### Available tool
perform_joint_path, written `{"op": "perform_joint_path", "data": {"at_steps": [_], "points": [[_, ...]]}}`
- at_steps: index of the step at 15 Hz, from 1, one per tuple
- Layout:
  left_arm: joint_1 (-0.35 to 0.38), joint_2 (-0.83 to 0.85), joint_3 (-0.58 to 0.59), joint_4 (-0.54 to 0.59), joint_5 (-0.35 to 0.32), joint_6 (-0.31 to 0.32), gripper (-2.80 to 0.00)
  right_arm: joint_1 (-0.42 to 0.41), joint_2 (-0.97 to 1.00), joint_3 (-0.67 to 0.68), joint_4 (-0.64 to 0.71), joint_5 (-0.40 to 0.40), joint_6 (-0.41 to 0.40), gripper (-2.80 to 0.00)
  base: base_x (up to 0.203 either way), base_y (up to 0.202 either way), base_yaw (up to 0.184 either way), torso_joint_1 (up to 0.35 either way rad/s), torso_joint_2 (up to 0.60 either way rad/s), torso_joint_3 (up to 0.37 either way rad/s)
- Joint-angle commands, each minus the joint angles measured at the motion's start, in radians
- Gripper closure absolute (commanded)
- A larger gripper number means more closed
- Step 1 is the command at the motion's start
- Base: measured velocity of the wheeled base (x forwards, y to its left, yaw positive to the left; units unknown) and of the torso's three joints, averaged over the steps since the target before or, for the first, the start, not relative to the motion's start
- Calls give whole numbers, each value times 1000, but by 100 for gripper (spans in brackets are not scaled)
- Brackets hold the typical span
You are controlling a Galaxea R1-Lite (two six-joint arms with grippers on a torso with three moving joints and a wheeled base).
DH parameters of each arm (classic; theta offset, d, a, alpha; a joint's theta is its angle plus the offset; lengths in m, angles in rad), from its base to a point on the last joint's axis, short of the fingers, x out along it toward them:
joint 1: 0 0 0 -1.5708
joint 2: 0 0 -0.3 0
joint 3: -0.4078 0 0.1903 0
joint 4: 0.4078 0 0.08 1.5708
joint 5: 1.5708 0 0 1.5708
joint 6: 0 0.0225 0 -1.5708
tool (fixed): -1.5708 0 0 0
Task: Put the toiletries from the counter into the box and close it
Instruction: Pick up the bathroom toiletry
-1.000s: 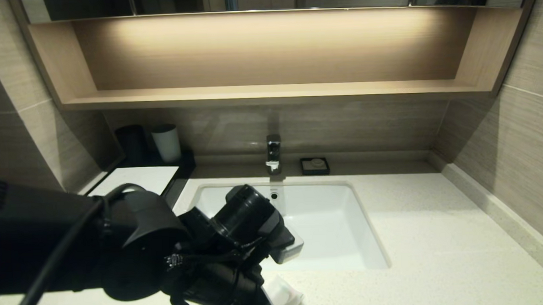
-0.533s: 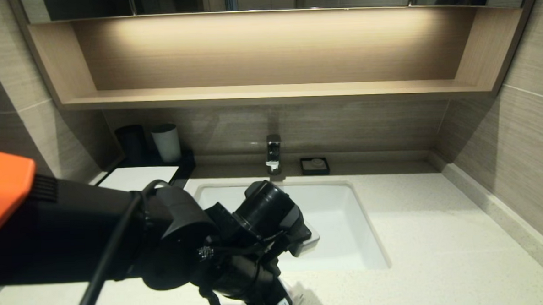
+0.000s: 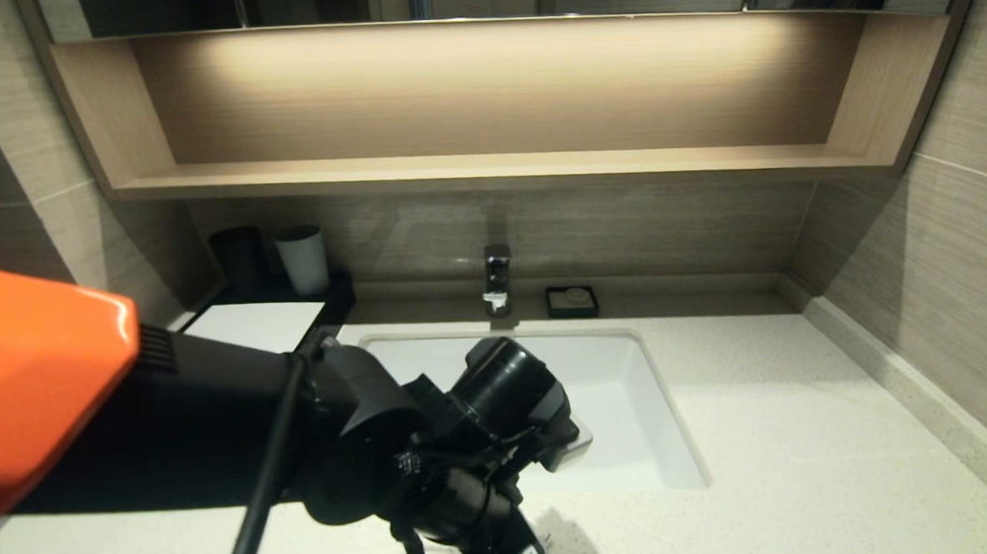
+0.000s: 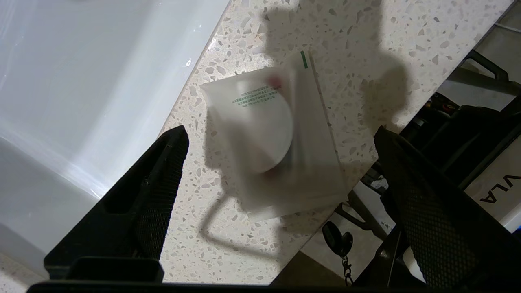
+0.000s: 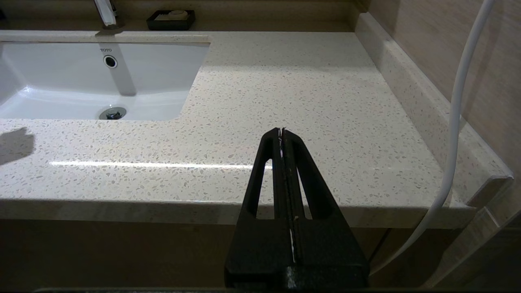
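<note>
My left gripper [image 4: 280,132] hangs open above the counter [image 4: 228,228], its two black fingers [image 4: 163,179] standing wide on either side of a small square clear sachet with a white disc [image 4: 256,126]. The sachet lies flat between the sink and the counter's front edge, untouched. Under it lies a second pale wrapper with a green mark [image 4: 321,134]. In the head view the left arm [image 3: 467,445] hides these packets. The box [image 3: 254,325] with its white top sits at the back left, partly behind the arm. My right gripper [image 5: 281,132] is shut and empty by the counter's front right.
The white sink [image 3: 624,404] lies just beyond the left gripper. A faucet [image 3: 498,278] and a small black dish [image 3: 572,301] stand behind it. Black and white cups [image 3: 303,260] stand behind the box. The counter's front edge [image 4: 301,240] is close to the sachet.
The left arm has swung to the right along the counter's front. It now covers the packets that showed below it a second ago. The right arm has not moved.
</note>
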Motion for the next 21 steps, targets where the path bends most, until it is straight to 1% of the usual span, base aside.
{"op": "perform_joint_path", "data": {"at_steps": [1, 21], "points": [[1, 27, -8, 0, -3, 1, -280, 0, 0, 2, 0, 0, 0, 0, 0, 0, 0, 0, 0, 0], [1, 91, -23, -3, -8, -5, -280, 0, 0, 2, 0, 0, 0, 0, 0, 0, 0, 0, 0, 0]]}}
